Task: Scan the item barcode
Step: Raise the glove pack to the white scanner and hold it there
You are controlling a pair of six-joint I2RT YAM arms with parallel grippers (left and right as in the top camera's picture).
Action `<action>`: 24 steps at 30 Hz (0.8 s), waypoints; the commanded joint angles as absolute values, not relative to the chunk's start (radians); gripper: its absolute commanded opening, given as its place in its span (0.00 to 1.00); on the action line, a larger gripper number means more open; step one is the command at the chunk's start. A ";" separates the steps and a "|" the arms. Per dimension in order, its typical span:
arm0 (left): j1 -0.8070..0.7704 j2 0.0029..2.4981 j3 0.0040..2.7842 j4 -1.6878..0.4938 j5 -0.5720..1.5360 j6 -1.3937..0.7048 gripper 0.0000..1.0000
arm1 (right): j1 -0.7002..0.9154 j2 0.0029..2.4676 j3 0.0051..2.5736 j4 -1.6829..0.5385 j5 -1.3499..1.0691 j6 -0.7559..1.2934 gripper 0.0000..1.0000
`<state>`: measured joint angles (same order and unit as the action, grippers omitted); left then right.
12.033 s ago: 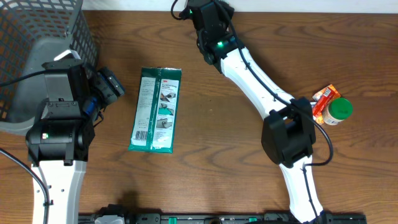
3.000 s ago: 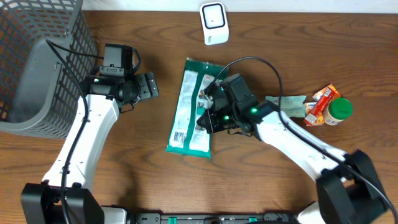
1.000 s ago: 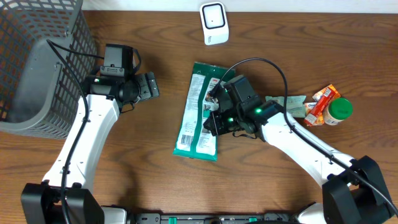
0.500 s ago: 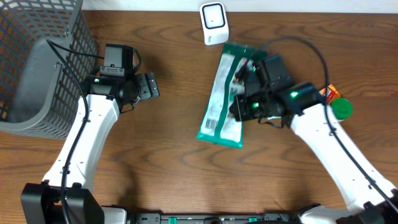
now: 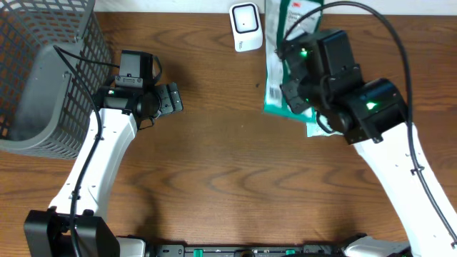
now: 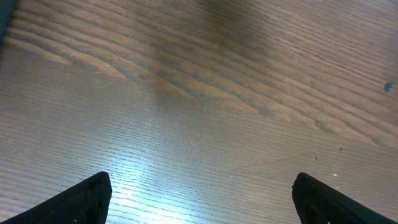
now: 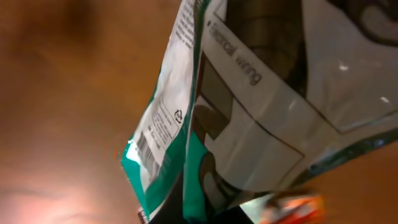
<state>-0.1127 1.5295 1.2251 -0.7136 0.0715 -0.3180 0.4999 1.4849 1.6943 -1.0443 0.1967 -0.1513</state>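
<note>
The packet is teal green and white, with black print, grey picture panels, and a black barcode on a white strip. The scanner is white with a dark window. The bench is brown with darker wood grain. The basket is grey wire mesh. The left arm and right arm are white with black joints and green lights. The left hand is black.

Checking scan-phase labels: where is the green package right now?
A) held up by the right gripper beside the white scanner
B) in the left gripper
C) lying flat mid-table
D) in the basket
A: the green package hangs in the right gripper next to the white scanner, while the left gripper is open over bare wood.
</note>
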 commanded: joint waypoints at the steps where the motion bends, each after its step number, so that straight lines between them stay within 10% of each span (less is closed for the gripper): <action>1: -0.112 1.528 1.229 -0.717 0.059 -0.323 0.94 | 0.546 1.512 1.713 -0.979 0.450 -0.375 0.01; 24: -0.112 1.528 1.229 -0.717 0.059 -0.323 0.94 | 0.607 2.238 1.713 0.463 0.811 -1.474 0.01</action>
<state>-0.1127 1.5299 1.2243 -0.7132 0.0711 -0.3180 0.6010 2.1719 1.7016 0.3595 0.7773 -1.2213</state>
